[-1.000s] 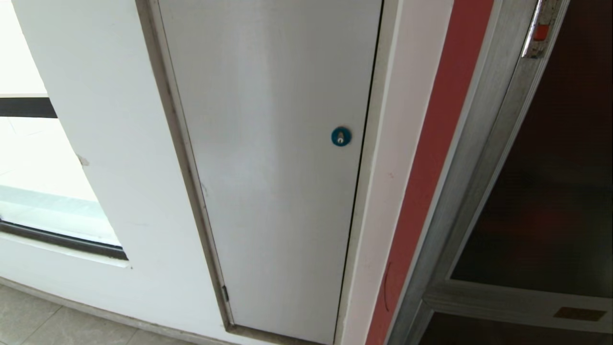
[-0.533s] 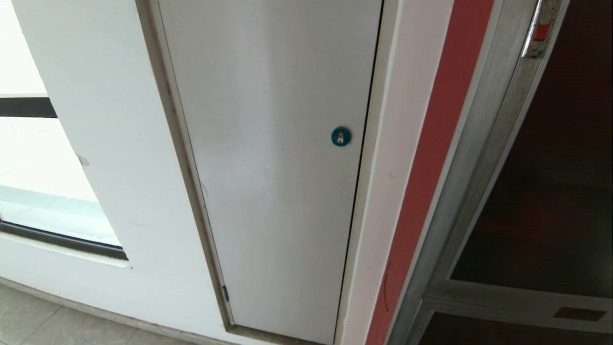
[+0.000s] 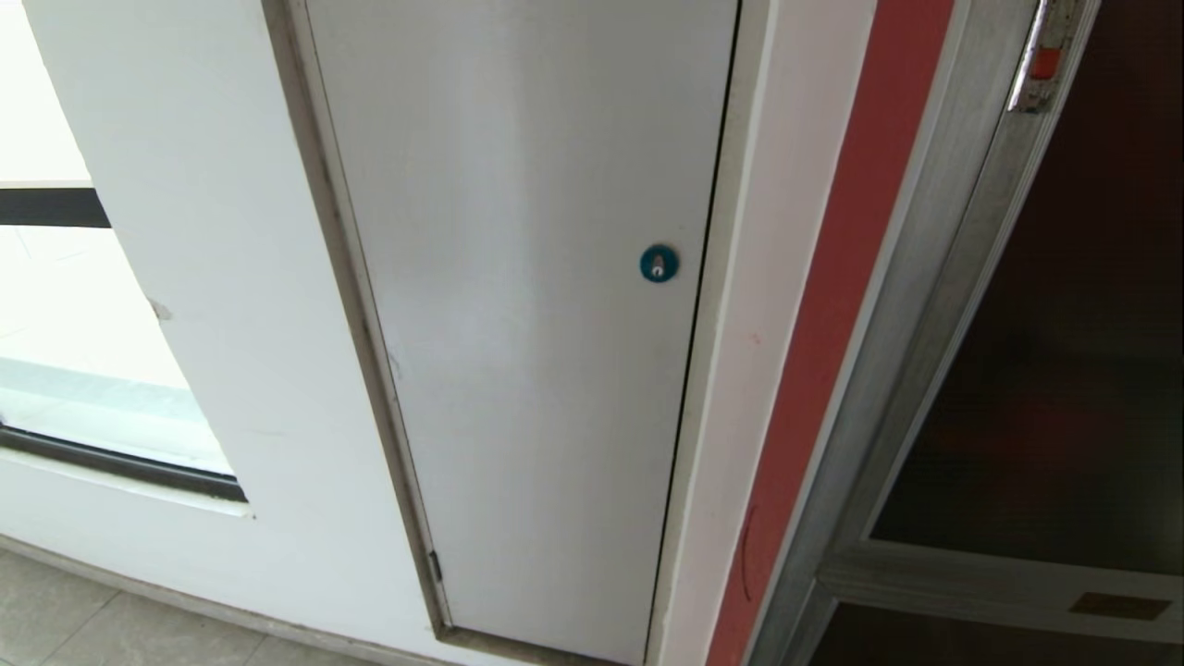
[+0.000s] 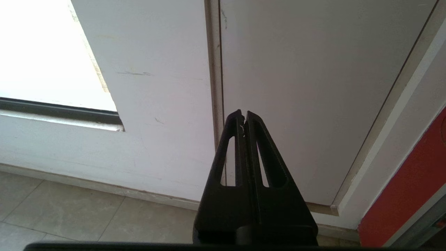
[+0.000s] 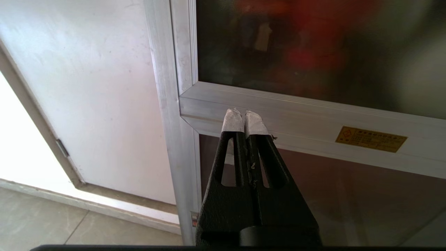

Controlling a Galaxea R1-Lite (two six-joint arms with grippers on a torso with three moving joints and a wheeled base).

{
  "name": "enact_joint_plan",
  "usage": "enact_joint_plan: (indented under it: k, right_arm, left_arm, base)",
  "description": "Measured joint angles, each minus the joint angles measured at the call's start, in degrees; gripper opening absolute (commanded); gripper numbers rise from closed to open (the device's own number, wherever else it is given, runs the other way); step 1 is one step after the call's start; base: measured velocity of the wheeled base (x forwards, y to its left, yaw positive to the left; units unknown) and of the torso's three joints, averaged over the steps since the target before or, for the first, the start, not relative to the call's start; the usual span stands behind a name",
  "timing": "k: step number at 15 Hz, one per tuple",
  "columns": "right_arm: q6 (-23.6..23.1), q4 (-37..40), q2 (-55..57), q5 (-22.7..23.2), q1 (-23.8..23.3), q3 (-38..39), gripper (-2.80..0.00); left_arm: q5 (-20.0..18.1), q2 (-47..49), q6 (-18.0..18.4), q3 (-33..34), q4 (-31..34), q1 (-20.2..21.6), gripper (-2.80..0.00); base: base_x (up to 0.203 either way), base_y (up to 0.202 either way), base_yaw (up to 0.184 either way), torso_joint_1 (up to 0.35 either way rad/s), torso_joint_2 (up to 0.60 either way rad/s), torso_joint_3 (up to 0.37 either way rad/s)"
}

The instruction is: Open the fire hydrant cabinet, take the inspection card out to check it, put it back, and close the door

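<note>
The fire hydrant cabinet [image 3: 934, 305], silver-framed, stands at the right edge of the head view. Its door [image 3: 1064, 370], a dark glass panel, lies shut in the frame with a small red latch [image 3: 1045, 63] near the top. No gripper shows in the head view. In the right wrist view my right gripper [image 5: 245, 116] is shut and empty, its white-taped tips pointing at the cabinet's silver crossbar [image 5: 313, 108] below the door glass [image 5: 313, 45]. My left gripper [image 4: 243, 116] is shut and empty, facing the plain grey door [image 4: 306, 87]. The inspection card is hidden.
A plain grey-white door [image 3: 527, 324] with a round blue lock [image 3: 659, 264] fills the middle. A red wall strip [image 3: 832, 324] separates it from the cabinet. A bright window [image 3: 55, 324] is at left above tiled floor [image 3: 92, 620]. An orange label [image 5: 371, 139] sits on the crossbar over a shorter dark panel [image 5: 331, 195].
</note>
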Motion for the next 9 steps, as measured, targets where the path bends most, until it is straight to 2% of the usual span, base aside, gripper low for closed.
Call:
enact_joint_plan:
  k: [9]
  right_arm:
    - [0.02,0.00,0.00,-0.01,0.00,0.00,-2.80]
  left_arm:
    - [-0.02,0.00,-0.01,0.00,0.00,0.00,-2.80]
  base:
    - [0.000,0.000,0.000,0.000,0.00,0.000]
